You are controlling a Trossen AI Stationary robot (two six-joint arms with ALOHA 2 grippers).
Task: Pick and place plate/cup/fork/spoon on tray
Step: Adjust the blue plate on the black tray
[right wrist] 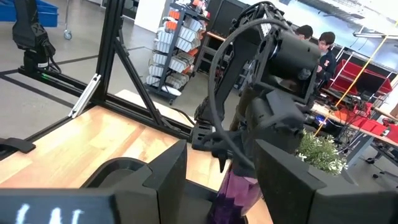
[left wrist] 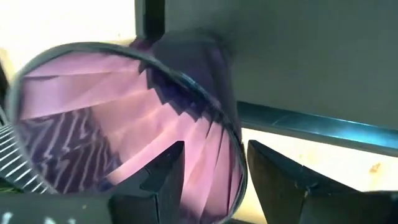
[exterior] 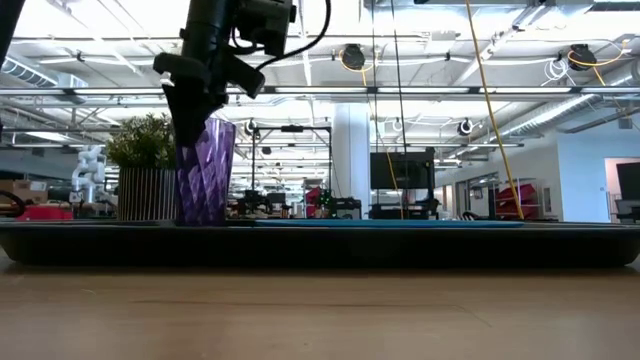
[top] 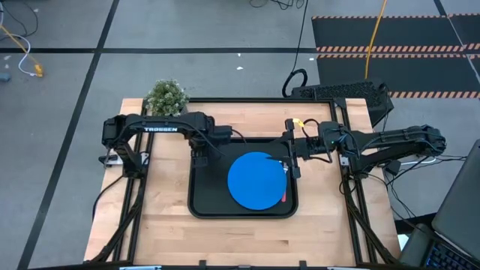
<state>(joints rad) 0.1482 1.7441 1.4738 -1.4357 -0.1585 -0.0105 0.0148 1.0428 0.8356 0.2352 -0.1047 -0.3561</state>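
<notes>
The purple cup (exterior: 205, 175) stands upright on the far left corner of the black tray (top: 196, 202). My left gripper (left wrist: 214, 180) points down over it, open. One finger (left wrist: 163, 183) is inside the cup and the other (left wrist: 283, 186) is outside, with the rim (left wrist: 239, 174) between them and free of both. The blue plate (top: 257, 180) lies flat on the tray. The red-handled fork (top: 283, 196) lies at the plate's right edge. My right gripper (right wrist: 217, 180) hovers level and open above the tray's far right, holding nothing. The spoon is hidden or out of view.
A potted green plant (top: 166, 97) stands at the table's far left corner, just behind the cup. A black keyboard-like object (top: 341, 94) sits at the far right. Bare wood lies near the front edge (top: 240, 240). People show in the room beyond (right wrist: 317, 40).
</notes>
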